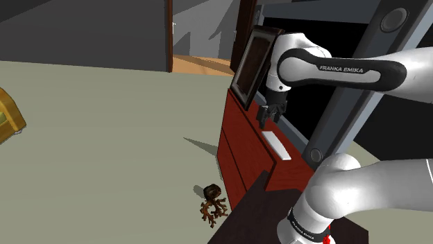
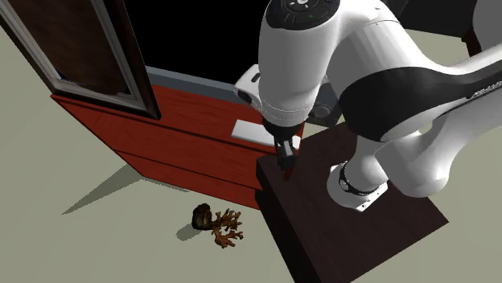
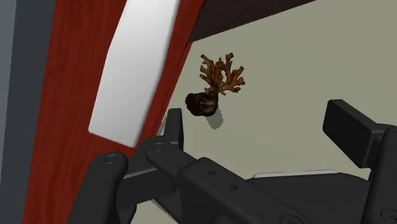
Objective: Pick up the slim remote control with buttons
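The slim remote [image 1: 279, 145] is a plain white flat bar lying on top of a red cabinet [image 1: 239, 149], near its edge; no buttons show on it. It also appears in the second exterior view [image 2: 253, 130] and in the wrist view [image 3: 137, 70]. My black gripper [image 1: 270, 114] hangs above the cabinet top, close to the remote's far end, and is seen from the other side too [image 2: 284, 157]. In the wrist view the gripper [image 3: 261, 124] is open. The remote lies outside one finger [image 3: 175, 127], not between the two, and nothing is held.
A dark framed panel [image 1: 251, 66] leans on the cabinet's far end. A large grey-framed dark screen [image 1: 361, 76] stands behind the cabinet. A brown coral-like ornament [image 1: 211, 202] lies on the floor by the cabinet front. The dark stand [image 2: 354, 217] abuts the cabinet. A yellow object [image 1: 8, 114] sits far left.
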`<control>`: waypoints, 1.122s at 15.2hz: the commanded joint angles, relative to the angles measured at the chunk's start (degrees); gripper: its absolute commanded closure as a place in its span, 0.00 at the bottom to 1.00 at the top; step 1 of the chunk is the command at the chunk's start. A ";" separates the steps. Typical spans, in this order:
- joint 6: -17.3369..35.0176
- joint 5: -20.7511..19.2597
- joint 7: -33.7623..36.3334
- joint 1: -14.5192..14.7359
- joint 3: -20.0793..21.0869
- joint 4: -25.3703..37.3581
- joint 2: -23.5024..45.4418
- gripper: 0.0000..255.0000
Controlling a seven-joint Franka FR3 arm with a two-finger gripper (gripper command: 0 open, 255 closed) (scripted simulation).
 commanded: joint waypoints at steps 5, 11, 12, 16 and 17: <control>10.06 -2.98 3.82 -7.02 -6.25 -6.75 0.99 0.00; 20.45 -5.87 6.97 -13.83 -12.71 -12.00 4.10 0.00; 21.38 -6.05 6.98 -13.88 -12.92 -12.58 4.47 0.00; 25.25 -6.80 7.03 -14.06 -13.82 -14.76 6.18 0.00; 26.26 -6.99 7.05 -14.10 -14.05 -15.27 6.68 0.00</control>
